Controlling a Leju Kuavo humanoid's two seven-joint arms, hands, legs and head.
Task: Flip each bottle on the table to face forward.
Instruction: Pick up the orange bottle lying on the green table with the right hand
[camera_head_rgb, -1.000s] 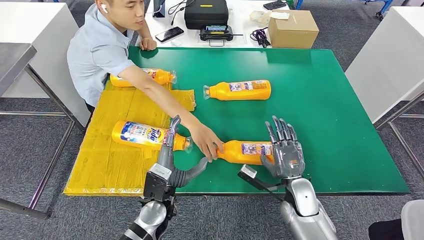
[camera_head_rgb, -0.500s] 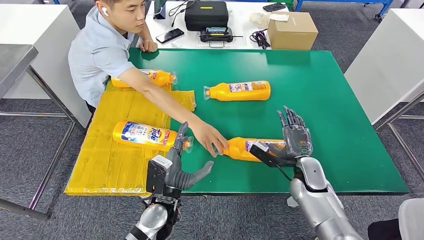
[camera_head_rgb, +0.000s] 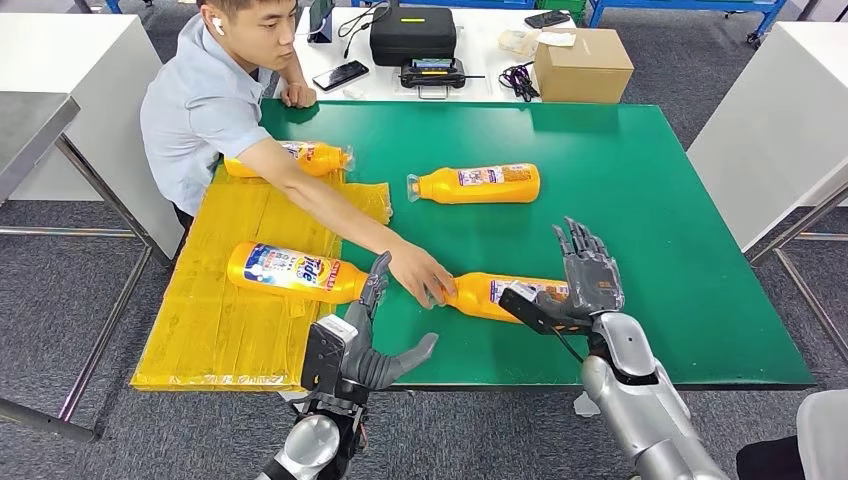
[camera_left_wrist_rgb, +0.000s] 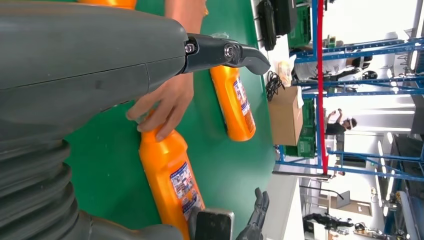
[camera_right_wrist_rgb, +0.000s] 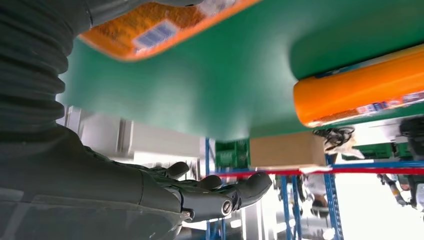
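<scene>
Near bottle (camera_head_rgb: 500, 296) lies on its side on the green table (camera_head_rgb: 660, 200), close to the near edge, back label up, cap pointing left. A person's hand (camera_head_rgb: 425, 278) rests on its neck end. My right hand (camera_head_rgb: 588, 282) hovers just beside its base, fingers spread, holding nothing; I can't tell whether it touches the bottle. My left hand (camera_head_rgb: 372, 345) is at the near edge, fingers apart, empty, just near the cap of the blue-label bottle (camera_head_rgb: 295, 271) lying on the yellow sheet (camera_head_rgb: 225, 320).

Far bottle (camera_head_rgb: 478, 183) lies mid-table, back label up too. Another bottle (camera_head_rgb: 300, 156) sits at the far-left corner, behind the person's arm.

Step in hand, as I judge it: approach to the near bottle for its flip. Next move calls for the person's hand to clear, then a grip round the bottle's body and a roll to bring the front label up.
</scene>
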